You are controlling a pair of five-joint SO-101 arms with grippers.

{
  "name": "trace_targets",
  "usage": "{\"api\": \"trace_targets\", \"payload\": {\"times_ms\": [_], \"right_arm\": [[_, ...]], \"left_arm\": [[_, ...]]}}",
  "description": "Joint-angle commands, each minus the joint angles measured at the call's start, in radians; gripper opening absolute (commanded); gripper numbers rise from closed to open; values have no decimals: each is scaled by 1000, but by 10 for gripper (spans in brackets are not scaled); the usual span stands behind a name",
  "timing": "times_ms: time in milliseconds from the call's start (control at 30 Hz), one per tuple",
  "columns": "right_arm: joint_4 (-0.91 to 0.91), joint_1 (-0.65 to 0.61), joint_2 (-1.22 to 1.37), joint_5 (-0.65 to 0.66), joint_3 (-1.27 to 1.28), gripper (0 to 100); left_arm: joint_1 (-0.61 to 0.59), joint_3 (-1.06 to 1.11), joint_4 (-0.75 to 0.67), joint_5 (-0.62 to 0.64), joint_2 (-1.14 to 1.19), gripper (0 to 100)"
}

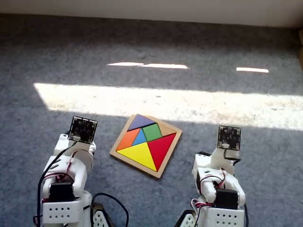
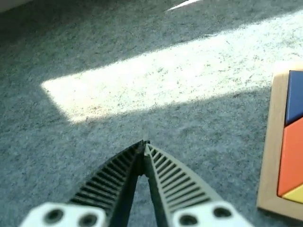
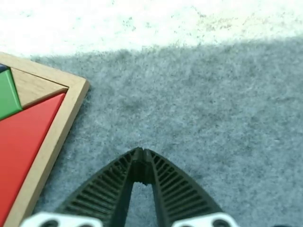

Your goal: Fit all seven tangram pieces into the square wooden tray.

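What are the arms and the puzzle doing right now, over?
Left gripper shut, empty, over carpet. Right gripper shut, empty, beside wooden tray. Six coloured tangram pieces seated; one corner triangle looks bare wood.

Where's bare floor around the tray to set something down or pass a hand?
The widest free patch is the carpet beyond the tray, across the sunlit band and past it. Also bare are the strips between the tray and the left gripper, and between the tray and the right gripper. Tightest is the tray's near side, where a black cable loops.
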Motion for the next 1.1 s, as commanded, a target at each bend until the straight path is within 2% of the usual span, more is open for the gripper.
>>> {"api": "trace_targets", "payload": {"times_ms": [0,100,367,1067], "right_arm": [[71,10,-10,11,127,5],[96,10,-10,9,127,5],[97,10,-10,9,127,5],[97,10,-10,9,127,5]], "left_arm": [[-76,22,161,11,-16,7],[-108,22,281,8,-22,7],[-182,22,439,6,-22,6],[-180,22,439,6,-22,6]]}}
